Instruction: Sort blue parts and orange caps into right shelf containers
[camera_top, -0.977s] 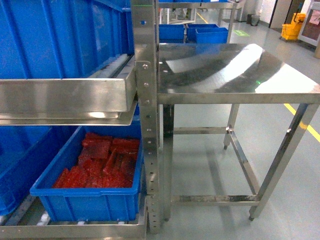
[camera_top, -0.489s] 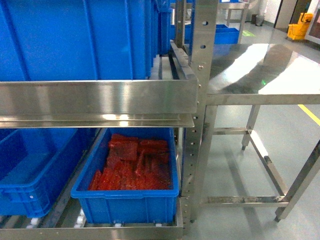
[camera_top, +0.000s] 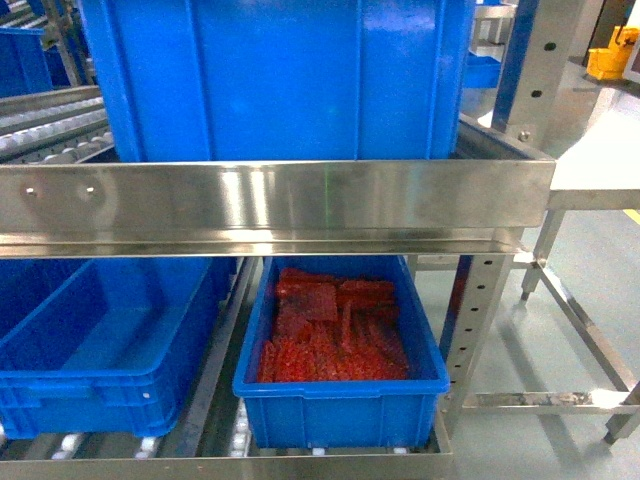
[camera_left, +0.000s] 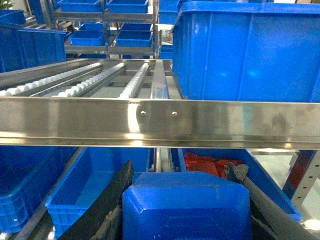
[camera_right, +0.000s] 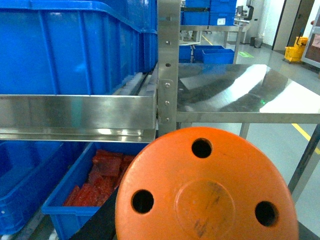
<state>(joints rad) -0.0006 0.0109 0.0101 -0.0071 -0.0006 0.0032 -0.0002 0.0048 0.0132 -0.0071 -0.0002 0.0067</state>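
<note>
Steel rack (camera_top: 280, 205) across the head view, its upper level bearing a large blue crate (camera_top: 280, 75) pushed to the front lip, roller tracks (camera_left: 90, 80) bare beside it to the left, presumably to let crates slide. On the lower level, two blue crates side by side: an empty one (camera_top: 100, 350) on the left, one (camera_top: 340, 385) on the right holding red-orange flat pieces (camera_top: 335, 335). Steel counter (camera_right: 245, 92) just right of the rack, bare and shiny.

Left wrist view: blue part (camera_left: 185, 205) filling the bottom, carried between dark jaws, closed on it as far as can be judged, held below the rack's front rail. Right wrist view: orange cap (camera_right: 205, 190) with three holes, close to the lens and hiding the jaws, so grip only inferred, not confirmed. Both pieces apparently carried facing the rack for dropping into the crates; neither yet over one.
</note>
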